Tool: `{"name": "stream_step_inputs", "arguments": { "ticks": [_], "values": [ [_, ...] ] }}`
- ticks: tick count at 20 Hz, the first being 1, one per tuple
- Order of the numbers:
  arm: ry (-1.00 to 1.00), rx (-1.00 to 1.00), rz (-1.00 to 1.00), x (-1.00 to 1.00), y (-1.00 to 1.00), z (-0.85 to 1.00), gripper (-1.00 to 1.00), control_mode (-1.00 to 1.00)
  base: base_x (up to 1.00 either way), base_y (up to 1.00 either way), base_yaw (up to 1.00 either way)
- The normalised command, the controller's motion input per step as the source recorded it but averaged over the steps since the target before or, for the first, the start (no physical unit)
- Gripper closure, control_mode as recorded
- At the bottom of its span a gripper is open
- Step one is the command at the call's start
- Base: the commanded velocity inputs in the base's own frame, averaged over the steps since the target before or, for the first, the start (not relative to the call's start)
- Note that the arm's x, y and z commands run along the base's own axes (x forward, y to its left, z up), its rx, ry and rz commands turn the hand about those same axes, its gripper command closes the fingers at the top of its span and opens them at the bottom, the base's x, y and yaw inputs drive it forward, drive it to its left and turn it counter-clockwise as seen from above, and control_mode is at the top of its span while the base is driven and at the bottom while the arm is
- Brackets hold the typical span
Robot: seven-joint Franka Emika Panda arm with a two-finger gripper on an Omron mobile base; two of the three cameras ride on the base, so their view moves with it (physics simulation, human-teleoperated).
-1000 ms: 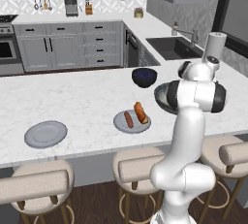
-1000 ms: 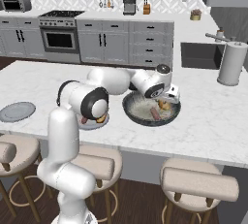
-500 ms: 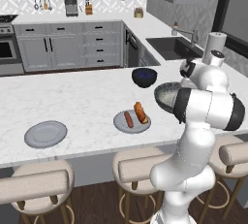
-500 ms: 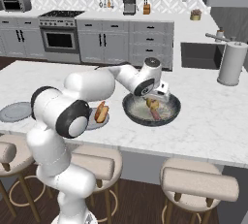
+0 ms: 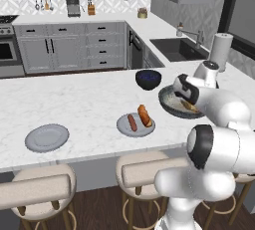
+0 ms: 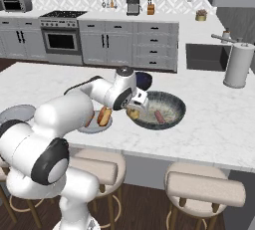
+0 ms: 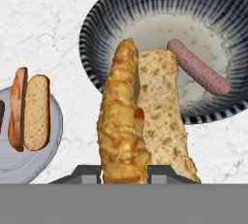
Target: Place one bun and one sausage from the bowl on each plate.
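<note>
Pincer (image 7: pixel 124 169) clamps the bun (image 7: pixel 140 116) (above the bowl (image 7: pixel 97 19)).

The wide grey bowl (image 5: pixel 172 105) with a pale speckled inside sits on the right of the white counter; one pink sausage (image 7: pixel 198 67) lies in it. A split golden bun (image 7: pixel 138 121) is lifted over the bowl's near left rim. Left of the bowl, a flat grey plate (image 5: pixel 124 126) bears a sausage (image 5: pixel 132 122) and a bun (image 5: pixel 144 115) side by side. A second grey plate (image 5: pixel 47 137) lies far left.
</note>
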Motion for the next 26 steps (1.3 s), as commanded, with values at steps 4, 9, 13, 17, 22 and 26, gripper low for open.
{"name": "stream_step_inputs", "arguments": {
  "ticks": [4, 9, 13, 17, 22, 26],
  "values": [
    [0.00, 0.00, -0.01, -0.33, 0.98, 0.17, 1.00, -1.00, 0.00, 0.00, 0.00],
    [-0.02, 0.00, -0.06, -0.29, 0.64, 0.25, 1.00, -1.00, 0.00, 0.00, 0.00],
    [0.00, 0.00, -0.02, -0.14, 0.11, 0.18, 1.00, -1.00, 0.00, 0.00, 0.00],
    [0.00, 0.00, 0.00, -0.01, 0.00, 0.00, 1.00, 1.00, -0.27, 0.56, 0.00],
    [0.00, 0.00, 0.00, 0.00, 0.00, 0.00, 1.00, 1.00, -0.23, 1.00, 0.02],
    [0.00, 0.00, 0.00, 0.00, 0.00, 0.00, 1.00, 1.00, 0.00, 1.00, 0.00]
  ]
}}
